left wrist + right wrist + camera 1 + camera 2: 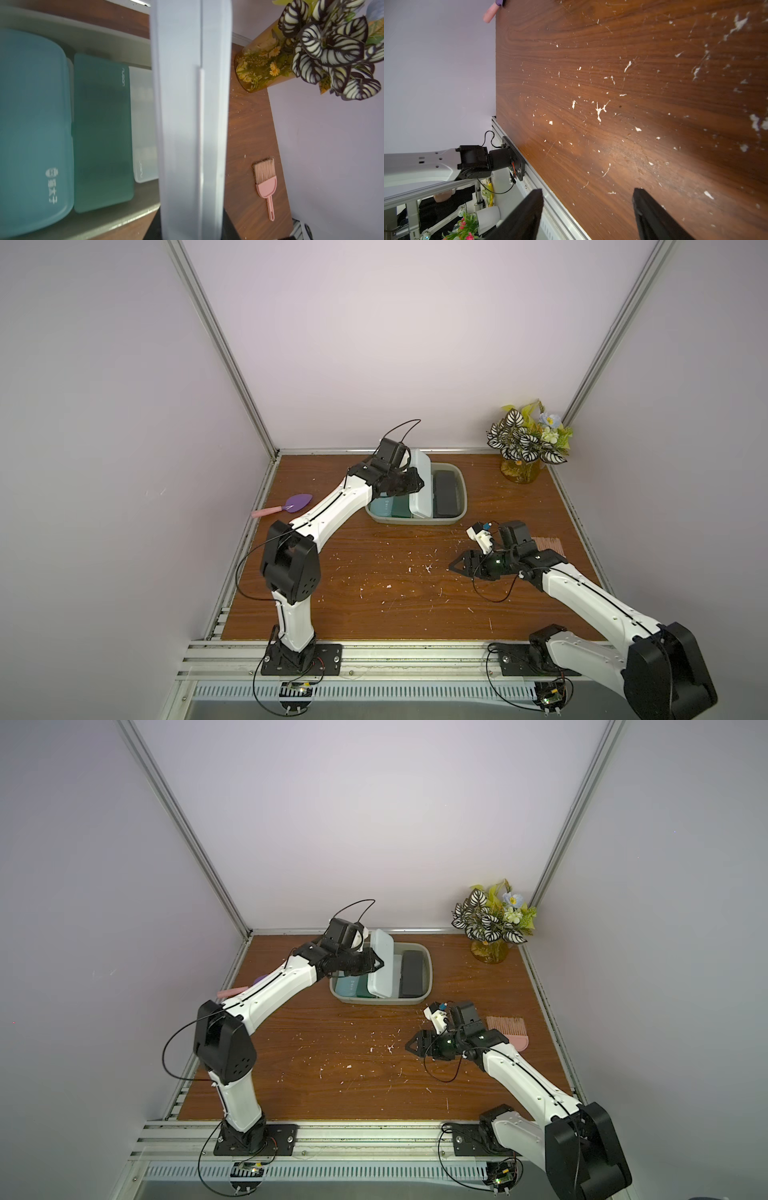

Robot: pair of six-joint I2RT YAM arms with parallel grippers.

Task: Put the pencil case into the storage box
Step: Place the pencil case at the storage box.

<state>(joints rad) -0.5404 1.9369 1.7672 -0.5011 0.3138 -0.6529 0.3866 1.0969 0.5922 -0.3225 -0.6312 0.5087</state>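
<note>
Right gripper [587, 189] nearest me, jaws parted and empty over the scuffed wooden table [374, 572]. Further on, left gripper [411, 485] pinches the pale pencil case [420, 502], on edge over the storage box [457, 514]. Looks like a stiff, light, slick shell; I'd hold it mid-length. Plant [525, 439] and lilac walls behind.

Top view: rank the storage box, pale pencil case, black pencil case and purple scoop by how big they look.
1. storage box
2. pale pencil case, raised on edge nearer the camera, so its lead is unsure
3. black pencil case
4. purple scoop
</note>
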